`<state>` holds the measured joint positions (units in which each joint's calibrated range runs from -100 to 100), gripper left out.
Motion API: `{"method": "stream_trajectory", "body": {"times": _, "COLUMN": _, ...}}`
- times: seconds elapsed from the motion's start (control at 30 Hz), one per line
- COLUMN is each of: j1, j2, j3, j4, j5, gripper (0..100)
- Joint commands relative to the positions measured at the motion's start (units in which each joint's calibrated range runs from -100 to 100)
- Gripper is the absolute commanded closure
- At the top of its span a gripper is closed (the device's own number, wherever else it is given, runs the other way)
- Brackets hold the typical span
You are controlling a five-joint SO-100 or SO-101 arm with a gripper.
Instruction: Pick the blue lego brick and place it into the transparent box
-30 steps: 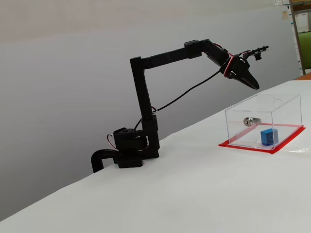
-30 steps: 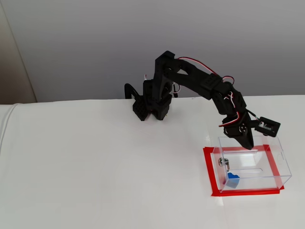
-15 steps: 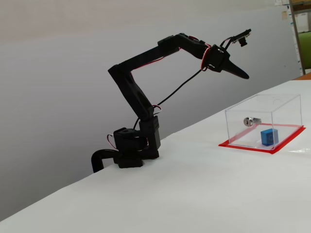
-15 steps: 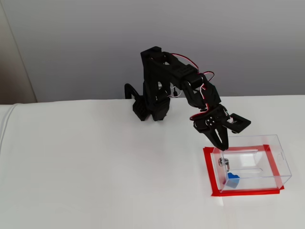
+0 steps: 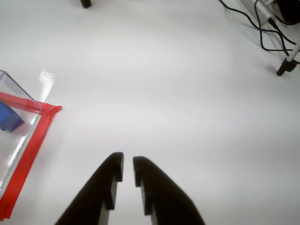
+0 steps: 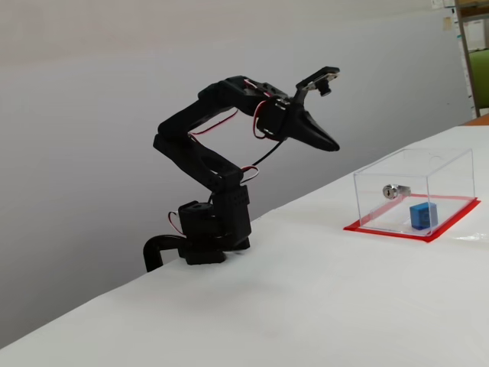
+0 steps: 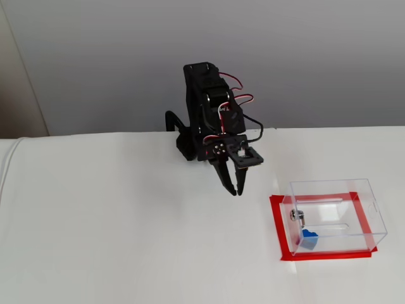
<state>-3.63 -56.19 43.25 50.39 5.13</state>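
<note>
The blue lego brick [image 6: 422, 215] [image 7: 309, 239] lies inside the transparent box [image 6: 451, 164] [image 7: 374, 218], within the red tape outline and near the silver lock cylinder [image 6: 393, 190]. In the wrist view the blue lego brick [image 5: 8, 117] shows behind the transparent box's [image 5: 21, 90] clear wall at the left edge. My gripper [image 5: 127, 161] [image 6: 332, 145] [image 7: 236, 191] hangs in the air well away from the box, toward the arm's base. Its black fingers stand nearly together with only a thin slit and nothing between them.
The arm's base [image 6: 206, 237] [image 7: 193, 142] is clamped at the table's far edge. Black cables and a stand foot [image 5: 286, 65] lie at the wrist view's top right. White table surface [image 7: 126, 221] surrounds the box.
The arm has folded back toward its base, carrying the gripper up and away from above the box. The brick and the box have not moved.
</note>
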Motion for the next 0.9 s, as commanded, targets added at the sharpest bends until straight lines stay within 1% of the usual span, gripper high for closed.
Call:
{"method": "stream_trajectory", "body": {"times": 0.0, "j1": 4.0, "j2": -9.0, "j3": 6.0, "j4": -0.8, "j5": 0.1, "gripper": 97}}
{"method": "stream_trajectory", "body": {"times": 0.1, "j1": 7.4, "j2": -14.8, "j3": 10.8, "j4": -0.7, "j5": -0.2, "gripper": 97}}
{"method": "stream_trajectory", "body": {"times": 0.2, "j1": 10.3, "j2": -20.0, "j3": 15.6, "j4": -0.7, "j5": -2.9, "gripper": 98}}
{"method": "stream_trajectory", "body": {"times": 0.3, "j1": 11.8, "j2": -24.6, "j3": 20.5, "j4": -0.7, "j5": -3.7, "gripper": 97}}
{"method": "stream_trajectory", "body": {"times": 0.7, "j1": 12.2, "j2": -40.4, "j3": 46.3, "j4": -0.6, "j5": -3.8, "gripper": 97}}
{"method": "stream_trajectory", "body": {"times": 0.77, "j1": 12.5, "j2": -43.6, "j3": 49.2, "j4": -0.7, "j5": -3.8, "gripper": 97}}
{"method": "stream_trajectory", "body": {"times": 0.87, "j1": 12.9, "j2": -43.7, "j3": 51.2, "j4": -0.8, "j5": -3.8, "gripper": 97}}
